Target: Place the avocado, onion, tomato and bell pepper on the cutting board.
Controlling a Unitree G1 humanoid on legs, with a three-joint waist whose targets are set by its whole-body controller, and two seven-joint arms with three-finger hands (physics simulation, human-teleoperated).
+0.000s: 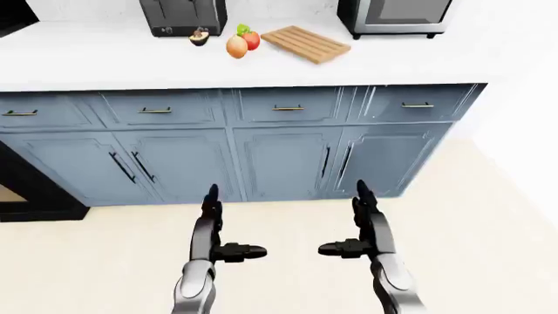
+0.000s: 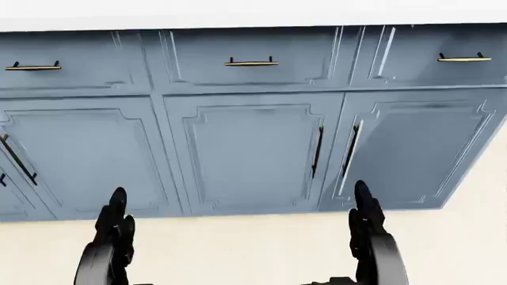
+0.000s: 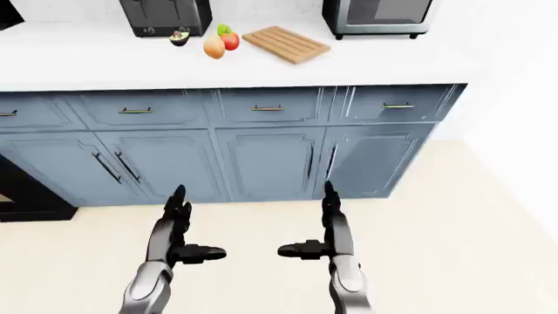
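On the white counter [image 1: 104,62], at the top of the left-eye view, a wooden cutting board [image 1: 306,44] lies empty. Left of it and close together are a tan onion [image 1: 236,47], a red tomato [image 1: 253,40], a green bell pepper [image 1: 243,29] partly hidden behind them, and an avocado half [image 1: 199,37]. My left hand [image 1: 235,222] and right hand [image 1: 342,219] are both open and empty. They are held low over the floor, well short of the counter.
A black toaster [image 1: 183,16] stands behind the avocado, and a silver oven [image 1: 397,16] stands right of the board. Blue cabinets [image 1: 283,157] with drawers run below the counter. A black appliance [image 1: 21,193] is at the left. Beige floor [image 1: 488,229] lies below and to the right.
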